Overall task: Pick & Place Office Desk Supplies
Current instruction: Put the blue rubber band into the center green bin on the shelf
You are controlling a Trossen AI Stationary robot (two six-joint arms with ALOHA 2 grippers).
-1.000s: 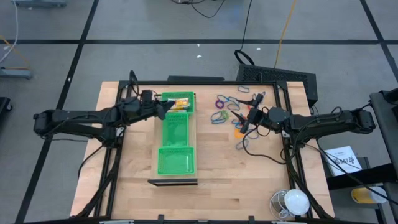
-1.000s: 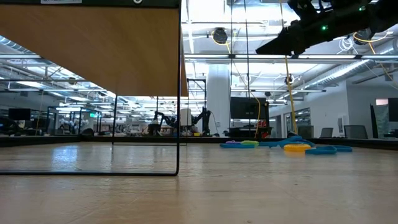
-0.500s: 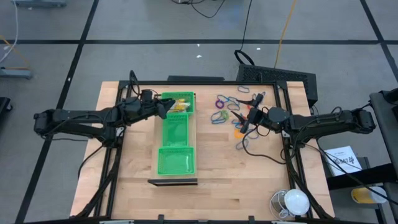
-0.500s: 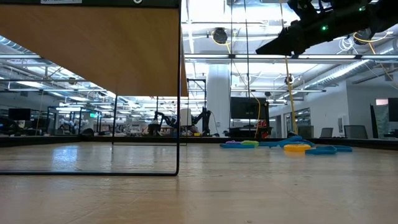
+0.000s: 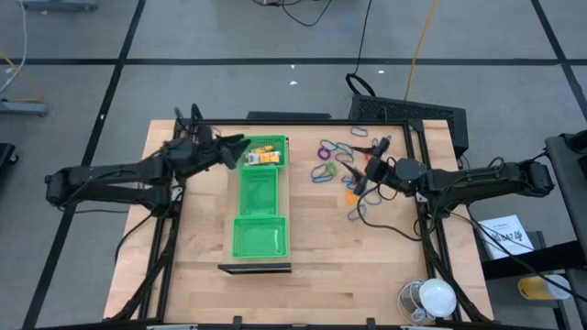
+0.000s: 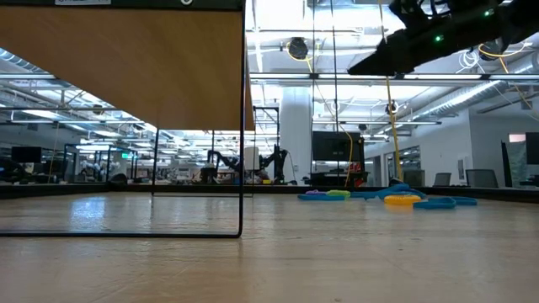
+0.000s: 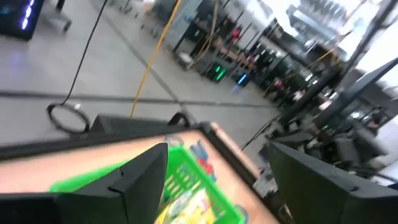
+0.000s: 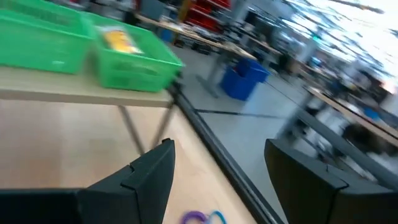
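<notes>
yellow pieces (image 5: 263,156) lie in the green tray (image 5: 260,238)'s far compartment; loops (image 5: 332,160) remain beside it. left gripper (image 5: 233,147) and right gripper (image 5: 365,176) fingers apart, empty.

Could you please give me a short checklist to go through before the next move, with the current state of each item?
1. Left claw open and holding nothing: ok.
2. Left claw beside the far end of the green tray, off its left rim: ok.
3. Yellow pieces lie in the tray's far compartment: ok.
4. Right claw open above the coloured loops, holding nothing: ok.
5. Loops still loose on the table, outside the tray: not ok.
6. Height of the right claw above the loops: well clear.
</notes>
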